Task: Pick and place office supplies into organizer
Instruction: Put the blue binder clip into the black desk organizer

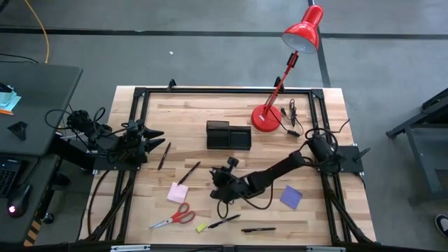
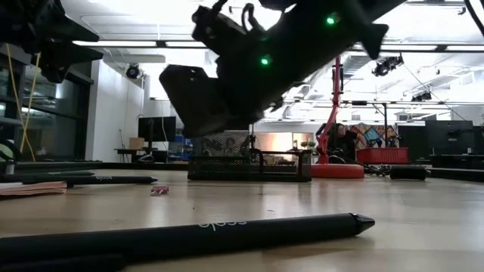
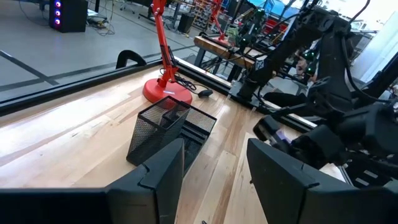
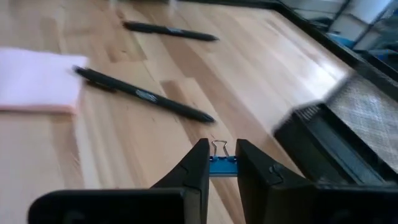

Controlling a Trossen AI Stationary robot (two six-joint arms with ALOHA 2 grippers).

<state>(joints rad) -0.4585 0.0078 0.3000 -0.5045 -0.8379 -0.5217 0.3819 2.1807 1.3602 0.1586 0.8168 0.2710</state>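
A table (image 1: 315,140) of pale wooden planks, edged by a black metal frame, is seen on a grey floor; a workshop with desks and monitors is seen beyond it in the low view. A black wire-mesh organizer (image 1: 228,135), rectangular and divided into compartments, is set at the far middle, just left of the round base of a glossy red lamp (image 1: 267,117). Slim black pens are scattered: one (image 1: 163,155) at the left, one (image 1: 190,172) touching a square pink pad (image 1: 178,192), two more (image 1: 224,221) (image 1: 258,229) along the near edge. Red-handled scissors (image 1: 173,218) are laid at the near left, a small yellow piece (image 1: 201,227) just right of them, and a square purple pad (image 1: 291,197) at the near right.

The right gripper (image 4: 222,163) is held low over the middle of the table, near the organizer, with its fingers nearly together, and a small blue binder clip (image 4: 222,164) with wire loops is pinched between them. The left gripper (image 3: 214,165) is kept at the left edge, half open, with nothing between its fingers.
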